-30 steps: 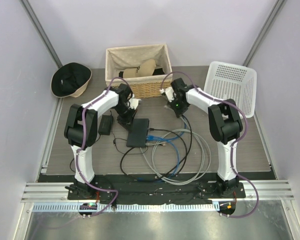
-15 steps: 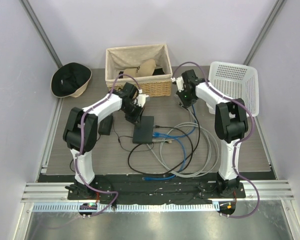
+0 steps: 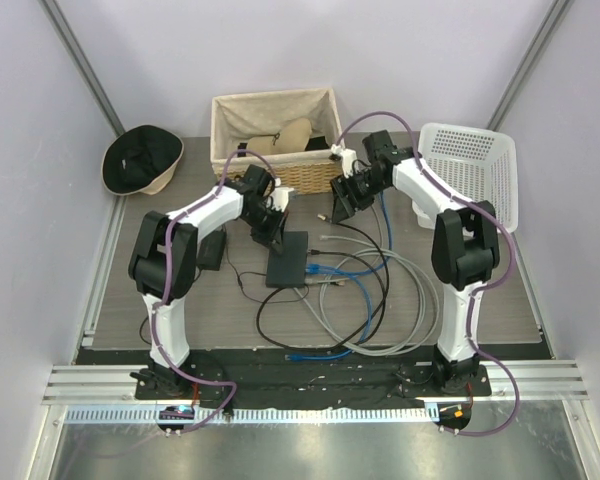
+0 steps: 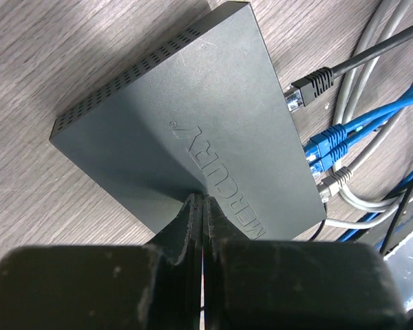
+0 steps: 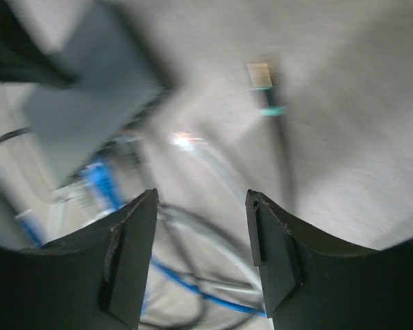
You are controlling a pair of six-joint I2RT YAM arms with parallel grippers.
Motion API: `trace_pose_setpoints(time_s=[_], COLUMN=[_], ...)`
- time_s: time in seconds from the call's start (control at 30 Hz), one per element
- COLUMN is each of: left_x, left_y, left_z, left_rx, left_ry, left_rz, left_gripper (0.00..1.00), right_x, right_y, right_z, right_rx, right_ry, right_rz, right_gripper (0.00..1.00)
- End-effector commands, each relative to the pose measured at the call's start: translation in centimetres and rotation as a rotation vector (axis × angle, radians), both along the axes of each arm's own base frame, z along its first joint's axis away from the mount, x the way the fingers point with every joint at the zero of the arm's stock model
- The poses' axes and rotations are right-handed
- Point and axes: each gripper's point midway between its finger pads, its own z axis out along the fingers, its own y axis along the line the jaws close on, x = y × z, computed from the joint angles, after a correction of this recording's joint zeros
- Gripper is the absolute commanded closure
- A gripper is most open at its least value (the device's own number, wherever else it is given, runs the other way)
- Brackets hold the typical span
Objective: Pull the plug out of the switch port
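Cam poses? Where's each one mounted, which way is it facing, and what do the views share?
Top external: above and behind the arm bases, looking down on table and switch; both arms, left gripper, right gripper show.
Left wrist: on the left arm, looking down along its shut fingers onto the switch top and cables.
Right wrist: on the right arm, blurred, looking down between its open fingers.
Shared: switch and cables in all three.

Black box (image 4: pixel 193 130): near edge hidden behind my pressed-together left fingers (image 4: pixel 186 230).
Cables (image 4: pixel 372 137): run off the left wrist view's right side.
Cable end (image 5: pixel 261 75): blurred beyond my right fingers (image 5: pixel 131 254); type unreadable.
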Motion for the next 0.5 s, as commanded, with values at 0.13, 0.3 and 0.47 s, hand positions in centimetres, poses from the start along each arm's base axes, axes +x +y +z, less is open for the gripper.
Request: trace_pose_setpoints(time_s=[0.13,0.3,0.47], left_x=[-4.6,-4.9,-5.2], left_y=[3.4,3.6,3.4], left_z=[-8.0,-8.4,-8.6], left_rx=[0.184,0.195,0.186], left_ry=[0.188,0.213,0.232], left_rz=[-0.019,-0.019,-0.03], left_gripper=[1.0,1.0,1.0], right_x=[-5.0,-5.1,-5.6], right_y=[4.6,5.3,6.1], right_z=[-0.7,-1.9,-3.0], right_rx=[0.282,0.29,0.279], right_ry=[0.321,0.359,0.389], right_rz=[0.128,0.135,0.147], right_gripper=[0.39,0.39,0.39])
